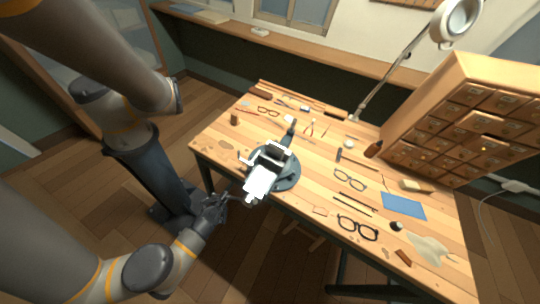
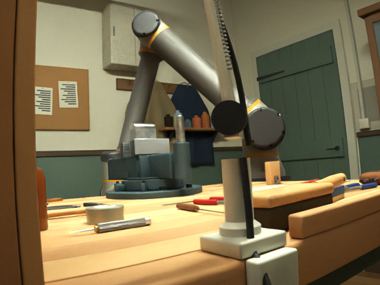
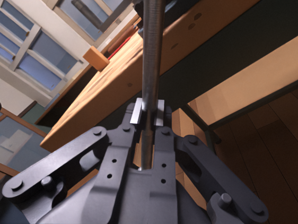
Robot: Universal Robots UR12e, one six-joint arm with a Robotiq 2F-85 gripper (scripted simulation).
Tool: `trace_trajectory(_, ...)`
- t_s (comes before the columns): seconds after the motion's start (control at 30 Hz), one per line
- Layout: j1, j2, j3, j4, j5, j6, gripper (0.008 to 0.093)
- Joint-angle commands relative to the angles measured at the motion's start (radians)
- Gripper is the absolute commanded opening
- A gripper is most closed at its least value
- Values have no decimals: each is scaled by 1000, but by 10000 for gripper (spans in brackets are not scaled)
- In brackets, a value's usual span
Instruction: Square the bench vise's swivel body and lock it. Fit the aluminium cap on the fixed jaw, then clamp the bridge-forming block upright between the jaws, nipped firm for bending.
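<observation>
The bench vise [image 1: 272, 167] sits on its round base at the front edge of the workbench, and its steel handle bar [image 3: 149, 79] hangs out past that edge. I hold the lower end of this bar in my gripper [image 3: 147, 111], which is closed on it below bench height. The gripper [image 1: 220, 200] is left of the vise's front end. A pale aluminium cap [image 2: 150, 145] lies on a jaw, with a metal block [image 2: 142, 130] upright behind it. From the second side camera the vise [image 2: 150, 171] hides my gripper.
The bench's front edge [image 3: 111, 87] and its underframe run close above my gripper. The lamp post [image 2: 234, 171] and its clamp stand at the bench's far edge. Spectacle frames [image 1: 350, 180], pliers and small tools lie scattered on the top. A drawer cabinet [image 1: 470, 125] fills the right end.
</observation>
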Motion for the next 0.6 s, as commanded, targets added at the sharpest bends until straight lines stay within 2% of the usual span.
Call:
trace_trajectory(0.0,-1,-4,2,3,-2,8,80)
trace_trajectory(0.57,-18,-43,32,12,-19,159,80)
